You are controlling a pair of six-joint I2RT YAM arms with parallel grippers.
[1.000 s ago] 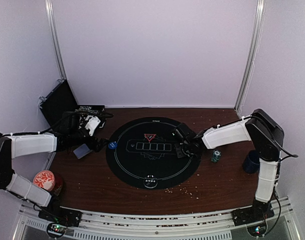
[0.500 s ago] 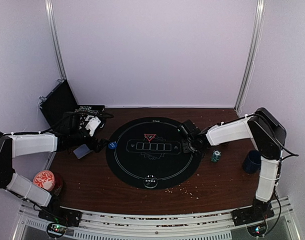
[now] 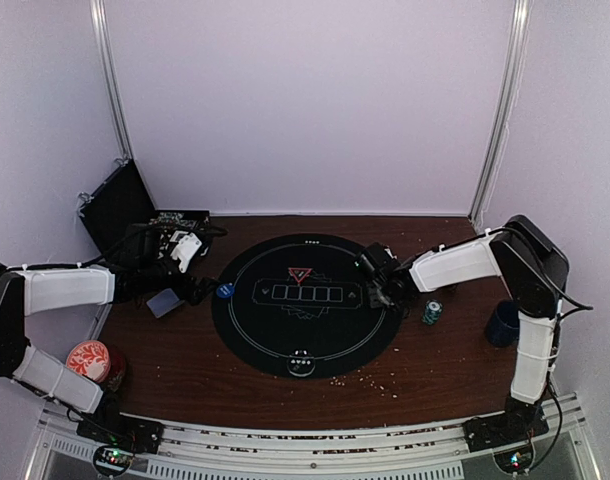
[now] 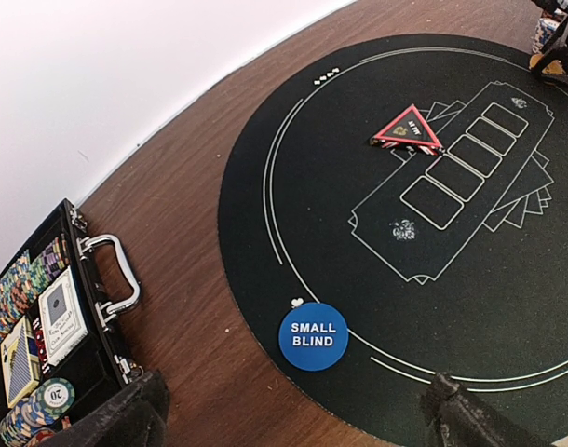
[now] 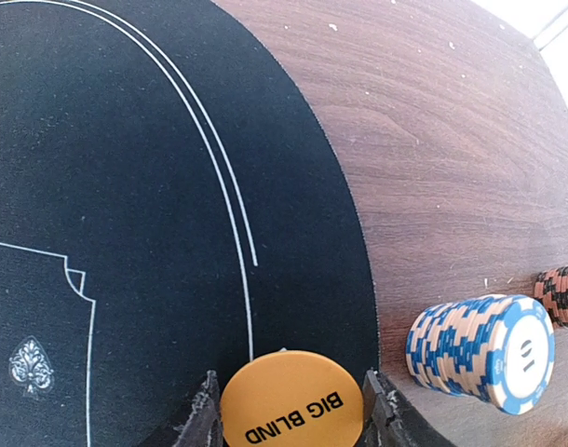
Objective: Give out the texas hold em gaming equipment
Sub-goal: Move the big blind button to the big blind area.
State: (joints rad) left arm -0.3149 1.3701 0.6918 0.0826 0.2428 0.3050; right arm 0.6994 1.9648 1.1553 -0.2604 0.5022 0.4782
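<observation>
Orange BIG BLIND button — showing at the bottom centre of the right wrist view, over the right rim of the black round mat. The right gripper is grasping it, one finger pressing each side of the disc.

Blue SMALL BLIND button — lying flat at the mat's left edge, lower middle of the left wrist view. The left gripper is hovering just left of it, released wide and holding nothing.

Red triangle marker is resting on the mat beside the printed row of card boxes, upper right of the left wrist view.

Striped chip stack is sitting on the bench just right of the mat, lower right of the right wrist view, with a reddish stack showing at the frame's right edge.

Grey-blue card deck is lying on the bench by the left gripper.

Open black case, lower left of the left wrist view, is holding more chips and cards.

Dark blue mug is standing at the right of the top view and the red-topped can at its lower left.
</observation>
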